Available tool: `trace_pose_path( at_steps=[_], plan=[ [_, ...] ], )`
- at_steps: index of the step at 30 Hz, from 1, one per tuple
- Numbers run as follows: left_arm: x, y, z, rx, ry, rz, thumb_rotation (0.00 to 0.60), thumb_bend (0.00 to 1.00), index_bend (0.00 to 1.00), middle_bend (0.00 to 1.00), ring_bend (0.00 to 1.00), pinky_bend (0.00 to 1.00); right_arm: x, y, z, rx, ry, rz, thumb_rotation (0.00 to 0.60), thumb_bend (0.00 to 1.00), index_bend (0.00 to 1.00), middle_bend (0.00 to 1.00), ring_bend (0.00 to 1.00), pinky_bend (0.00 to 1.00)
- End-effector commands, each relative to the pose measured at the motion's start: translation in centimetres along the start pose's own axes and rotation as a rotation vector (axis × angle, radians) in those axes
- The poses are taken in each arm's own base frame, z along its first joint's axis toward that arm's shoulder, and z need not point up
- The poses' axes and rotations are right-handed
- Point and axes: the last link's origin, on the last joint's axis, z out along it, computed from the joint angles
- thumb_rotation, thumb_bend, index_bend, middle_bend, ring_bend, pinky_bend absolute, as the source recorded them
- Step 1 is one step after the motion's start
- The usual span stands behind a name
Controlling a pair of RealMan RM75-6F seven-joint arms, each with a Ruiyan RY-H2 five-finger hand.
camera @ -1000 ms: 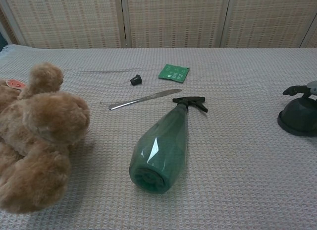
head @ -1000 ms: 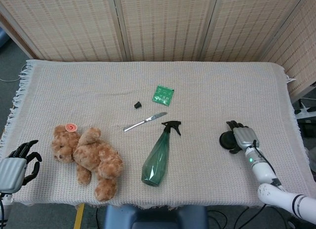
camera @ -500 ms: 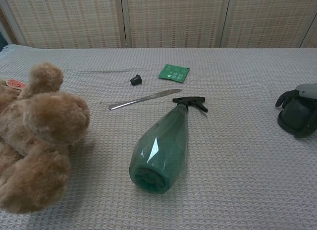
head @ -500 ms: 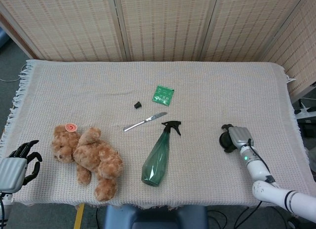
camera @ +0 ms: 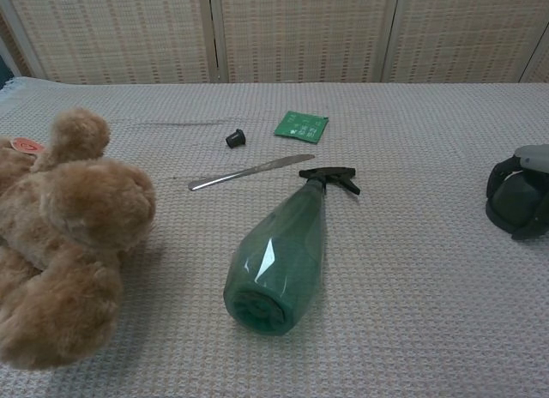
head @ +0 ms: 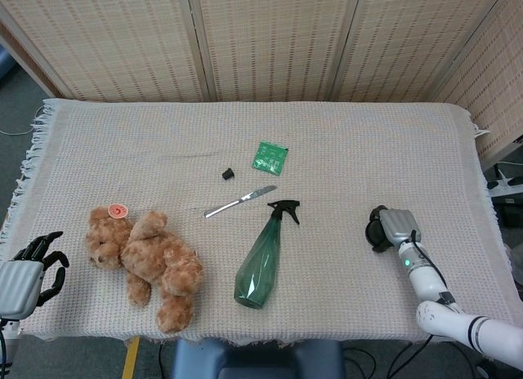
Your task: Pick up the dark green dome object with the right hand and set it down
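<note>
**Right hand wrapped over the dome at the table's right side**

From my seat I see my right hand (head: 398, 226) sitting on top of the dark green dome object (head: 378, 229), with its dark fingers (camera: 499, 177) curled down over the dome's left side. In the chest view the grey back of the hand (camera: 533, 156) covers the top of the dome (camera: 519, 205), and the dome looks tilted, its rim showing as a dark edge low on the right. I cannot tell from either view whether it is clear of the cloth or touching it. It sits near the right edge of the beige woven tablecloth (head: 343, 142), well apart from everything else.

My left hand (head: 24, 273) hangs off the near left corner of the table, holding nothing, its dark fingers loosely curved and apart.

Near the middle lies a translucent green plastic spray bottle (head: 263, 259) on its side, black trigger head pointing away from me. Just beyond the head is a silver metal knife (head: 240, 201), then a small black cap (head: 228, 174), and beyond that a flat green square packet (head: 270, 157). A brown plush teddy bear (head: 147, 260) with a red round tag by its ear lies to the left, near the front edge.
</note>
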Motion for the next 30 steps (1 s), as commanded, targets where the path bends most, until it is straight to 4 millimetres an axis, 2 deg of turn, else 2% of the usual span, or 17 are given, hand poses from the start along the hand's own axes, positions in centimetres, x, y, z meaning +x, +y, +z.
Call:
trace_pose_path(
  at_steps=[1, 4, 9, 10, 15, 21, 25, 28, 30],
  plan=[
    [0.0, 0.0, 0.0, 0.000, 0.000, 0.000, 0.600, 0.53, 0.53, 0.15, 0.17, 0.39, 0.0, 0.0, 0.0, -0.004, 0.017, -0.009, 0.600, 0.10, 0.46, 0.40, 0.54, 0.65],
    [0.0, 0.0, 0.0, 0.001, -0.001, 0.001, 0.600, 0.53, 0.53, 0.15, 0.17, 0.39, 0.0, 0.1, -0.1, -0.007, 0.052, -0.020, 0.600, 0.12, 0.55, 0.46, 0.62, 0.71],
    [0.0, 0.0, 0.0, 0.002, -0.002, 0.000, 0.600, 0.53, 0.53, 0.15, 0.17, 0.39, 0.3, 0.0, -0.4, -0.003, 0.110, -0.018, 0.600, 0.13, 0.62, 0.52, 0.67, 0.76],
    [0.0, 0.0, 0.0, 0.000, -0.002, -0.001, 0.600, 0.53, 0.53, 0.15, 0.17, 0.39, 1.0, -0.2, -0.8, 0.013, 0.181, -0.004, 0.600, 0.14, 0.64, 0.53, 0.68, 0.77],
    [-0.1, 0.0, 0.0, -0.003, -0.006, -0.001, 0.600, 0.53, 0.53, 0.15, 0.17, 0.39, 2.0, -0.8, -3.0, 0.135, 0.364, 0.069, 0.600, 0.14, 0.65, 0.53, 0.68, 0.77],
    [-0.1, 0.2, 0.0, -0.007, -0.010, 0.003, 0.600, 0.53, 0.53, 0.15, 0.17, 0.39, 3.0, -1.5, -6.9, 0.415, 0.587, 0.201, 0.600, 0.14, 0.65, 0.53, 0.68, 0.76],
    [-0.2, 0.2, 0.0, -0.009, -0.013, 0.003, 0.600, 0.53, 0.53, 0.15, 0.17, 0.39, 2.4, -0.2, -7.4, 0.475, 0.536, 0.121, 0.600, 0.14, 0.65, 0.53, 0.65, 0.74],
    [-0.2, 0.2, 0.0, -0.011, -0.015, 0.004, 0.600, 0.53, 0.53, 0.15, 0.17, 0.39, 2.3, 0.9, -7.2, 0.387, 0.453, 0.044, 0.600, 0.14, 0.65, 0.53, 0.65, 0.74],
    [-0.2, 0.3, 0.0, -0.012, -0.018, 0.004, 0.600, 0.53, 0.53, 0.15, 0.17, 0.39, 2.1, 1.8, -6.9, 0.271, 0.391, -0.026, 0.600, 0.14, 0.66, 0.53, 0.65, 0.74]
  ],
)
